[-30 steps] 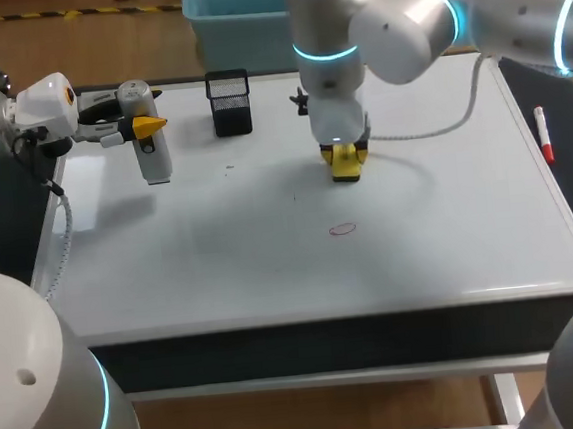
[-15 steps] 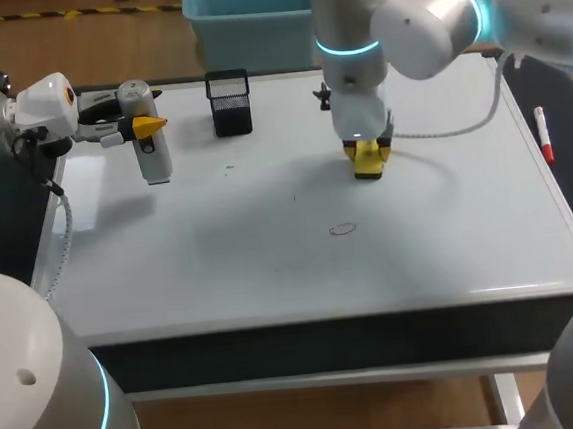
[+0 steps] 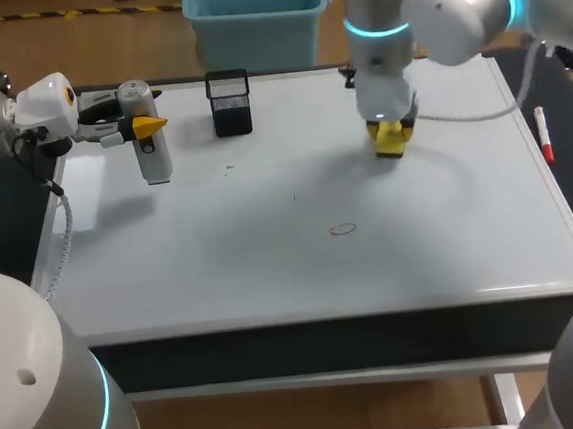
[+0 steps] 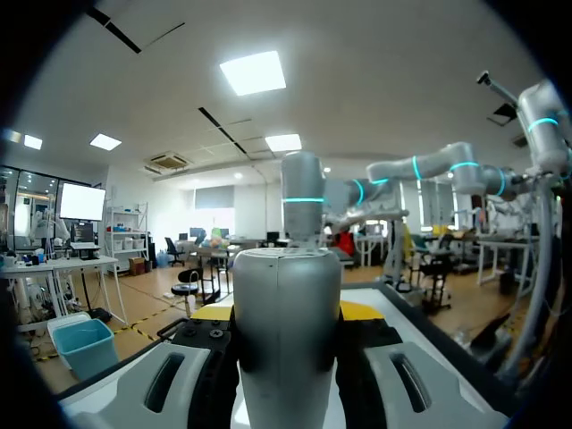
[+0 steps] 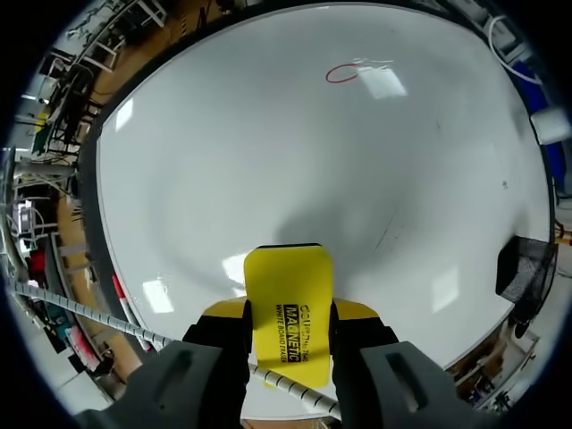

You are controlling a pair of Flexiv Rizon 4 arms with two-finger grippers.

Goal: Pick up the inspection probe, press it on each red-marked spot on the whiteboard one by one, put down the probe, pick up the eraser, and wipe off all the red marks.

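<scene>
- Looking down from the head view, the right gripper (image 3: 390, 135) hung over the far side of the whiteboard (image 3: 272, 276), its fingers closed on the yellow eraser (image 3: 392, 147). The one visible red mark (image 3: 342, 229) lay well apart, nearer the front edge. The left gripper (image 3: 143, 127) sat at the far left corner, clamped on the inspection probe (image 3: 153, 156), beside the black mesh holder (image 3: 228, 101).
- From the left wrist, the left gripper (image 4: 286, 313) had both yellow tips pressed against the probe's (image 4: 286, 375) grey body.
- From the right wrist, the right gripper (image 5: 288, 322) pinched the eraser (image 5: 288, 277) narrowly by its sides. The red ring (image 5: 340, 74) lay far ahead on the board (image 5: 268, 152).
- The likely risk: a tilted touchdown would drag only one edge and leave part of the ring, and hard pressing could twist the eraser in so slim a grip.
</scene>
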